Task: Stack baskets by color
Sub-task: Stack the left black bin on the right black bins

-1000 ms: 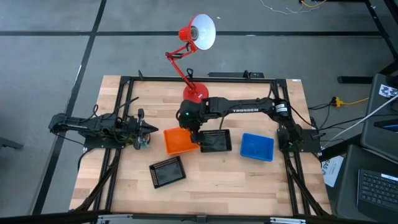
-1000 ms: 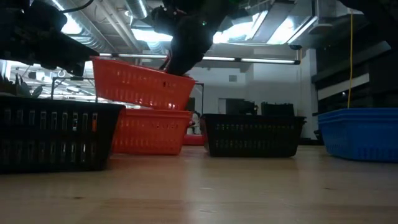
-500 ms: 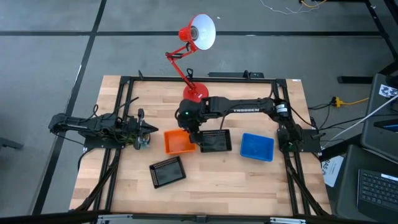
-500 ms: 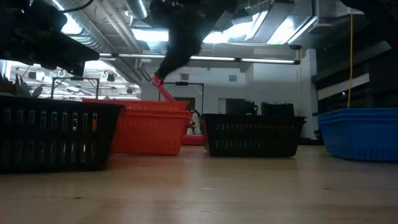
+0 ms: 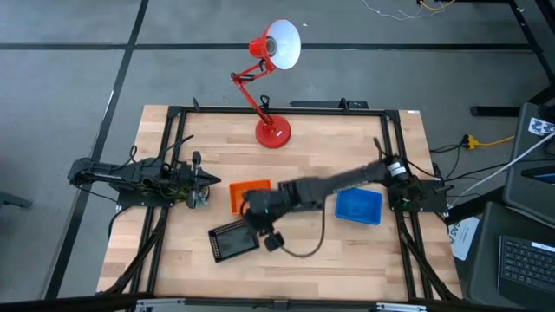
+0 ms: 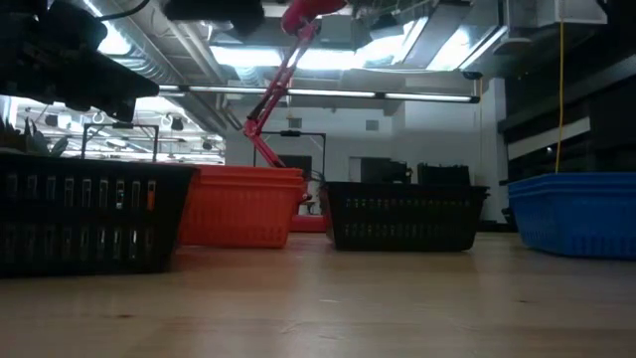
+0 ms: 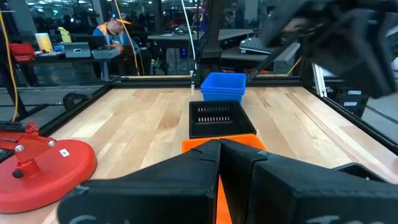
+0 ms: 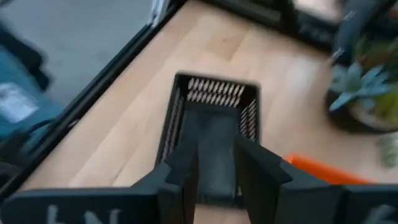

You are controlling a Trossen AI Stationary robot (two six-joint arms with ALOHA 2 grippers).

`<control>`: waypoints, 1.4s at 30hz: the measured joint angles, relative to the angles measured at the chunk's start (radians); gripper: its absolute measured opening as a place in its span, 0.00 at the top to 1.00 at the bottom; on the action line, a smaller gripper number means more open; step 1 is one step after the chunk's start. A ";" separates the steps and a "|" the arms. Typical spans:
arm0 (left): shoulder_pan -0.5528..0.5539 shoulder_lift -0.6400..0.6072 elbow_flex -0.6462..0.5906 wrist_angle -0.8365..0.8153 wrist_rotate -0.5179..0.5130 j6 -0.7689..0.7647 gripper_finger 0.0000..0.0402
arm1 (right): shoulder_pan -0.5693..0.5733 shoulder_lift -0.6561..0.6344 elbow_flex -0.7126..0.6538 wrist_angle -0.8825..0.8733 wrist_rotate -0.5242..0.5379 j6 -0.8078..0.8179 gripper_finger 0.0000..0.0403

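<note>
Four baskets show in the high view: an orange one [image 5: 250, 195] mid-table, a black one [image 5: 234, 240] nearer the front edge, a blue one [image 5: 358, 205] to the right and a second black one partly under my right arm. The low view shows the second black basket [image 6: 402, 216] resting on the table between the orange [image 6: 243, 207] and blue [image 6: 576, 214] ones. My right gripper [image 8: 216, 149] hovers open above the near black basket [image 8: 214, 124], pointing slantwise down, with nothing between its fingers. My left gripper [image 7: 219, 155] waits shut at the table's left side [image 5: 204, 179].
A red desk lamp stands on its round base [image 5: 272, 133] at the table's far middle, its head [image 5: 282, 43] beyond the far edge. A black frame rail [image 5: 165, 208] runs along the table's sides. My right arm [image 5: 338, 184] stretches across the middle, over the second black basket.
My right gripper has let go of a tilted orange basket, which has dropped level into the orange one below it. The arm has then swung from the far middle toward the near left, and now hangs over the near black basket.
</note>
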 joint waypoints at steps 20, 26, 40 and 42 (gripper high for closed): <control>0.000 0.000 0.000 0.002 0.000 -0.007 1.00 | 0.100 0.234 0.041 0.124 0.098 0.162 0.76; 0.000 0.000 0.000 0.001 0.000 -0.007 1.00 | 0.122 0.229 0.043 0.106 0.098 0.207 0.76; 0.000 0.000 0.000 0.001 0.002 -0.007 1.00 | 0.128 0.263 0.054 0.020 0.136 0.260 0.76; 0.000 0.000 0.000 0.001 0.002 -0.007 1.00 | 0.131 0.263 0.070 0.025 0.135 0.251 0.76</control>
